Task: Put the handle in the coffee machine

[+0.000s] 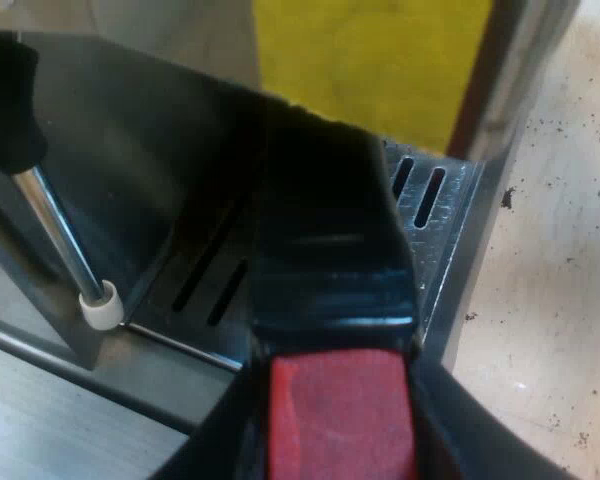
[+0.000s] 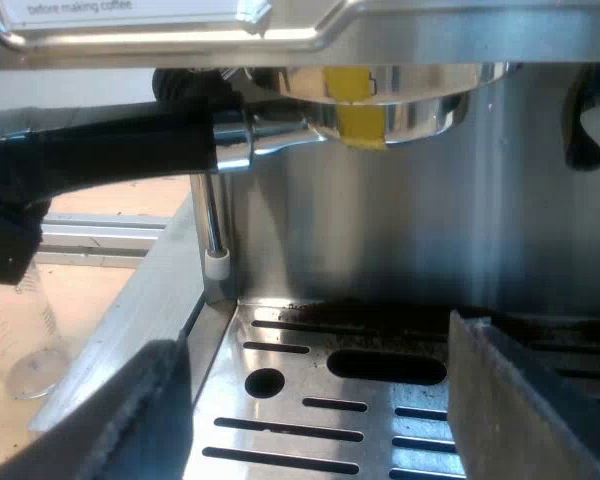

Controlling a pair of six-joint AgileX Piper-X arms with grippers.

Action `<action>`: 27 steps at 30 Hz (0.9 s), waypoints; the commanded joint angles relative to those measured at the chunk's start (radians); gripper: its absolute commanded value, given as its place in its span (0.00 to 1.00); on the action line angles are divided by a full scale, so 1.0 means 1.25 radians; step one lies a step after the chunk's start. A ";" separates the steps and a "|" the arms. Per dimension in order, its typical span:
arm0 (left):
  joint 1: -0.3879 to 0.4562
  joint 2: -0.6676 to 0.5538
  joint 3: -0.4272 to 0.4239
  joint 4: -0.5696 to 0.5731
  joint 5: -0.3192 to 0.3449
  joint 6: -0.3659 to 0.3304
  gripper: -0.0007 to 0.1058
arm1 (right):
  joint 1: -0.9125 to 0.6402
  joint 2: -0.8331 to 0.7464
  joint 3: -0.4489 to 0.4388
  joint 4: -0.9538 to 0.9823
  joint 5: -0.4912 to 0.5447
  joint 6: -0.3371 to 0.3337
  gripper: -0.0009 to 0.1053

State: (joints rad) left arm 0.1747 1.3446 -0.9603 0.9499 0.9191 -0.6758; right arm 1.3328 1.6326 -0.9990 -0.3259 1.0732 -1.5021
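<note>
The holder's dark handle [image 1: 325, 230] runs from my left gripper [image 1: 340, 440] toward the espresso machine, above the slotted drip tray [image 1: 435, 195]. Its red end [image 1: 340, 415] sits between the near fingers, which are shut on it. In the right wrist view the metal holder [image 2: 380, 110] is up against the machine's brew head. Its handle [image 2: 110, 145] sticks out level to where the left gripper [image 2: 10, 235] holds it. My right gripper [image 2: 320, 420] hangs open low over the drip tray [image 2: 310, 400], with nothing between its fingers [image 2: 525, 400].
A thin steam wand [image 2: 212, 225] with a white tip hangs beside the tray's corner, close under the handle. A measuring glass [image 2: 25, 345] stands on the table beyond the machine's side. Yellow stickers sit on the front of the holder and the brew head. Coffee grounds dot the table [image 1: 560, 300].
</note>
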 commanded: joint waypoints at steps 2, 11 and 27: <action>0.000 -0.030 -0.014 0.016 0.083 0.007 0.01 | -0.010 0.000 -0.001 0.014 0.012 -0.004 0.55; 0.000 -0.030 -0.014 0.033 0.095 0.007 0.01 | -0.102 0.045 0.001 0.006 -0.087 -0.004 0.49; 0.000 -0.030 -0.014 0.040 0.091 0.001 0.01 | -0.183 0.211 0.001 -0.397 -0.157 -0.197 0.35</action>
State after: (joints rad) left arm 0.1747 1.3347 -0.9603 0.9874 0.9239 -0.6884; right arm 1.1110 1.8965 -0.9990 -0.7816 0.8643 -1.7318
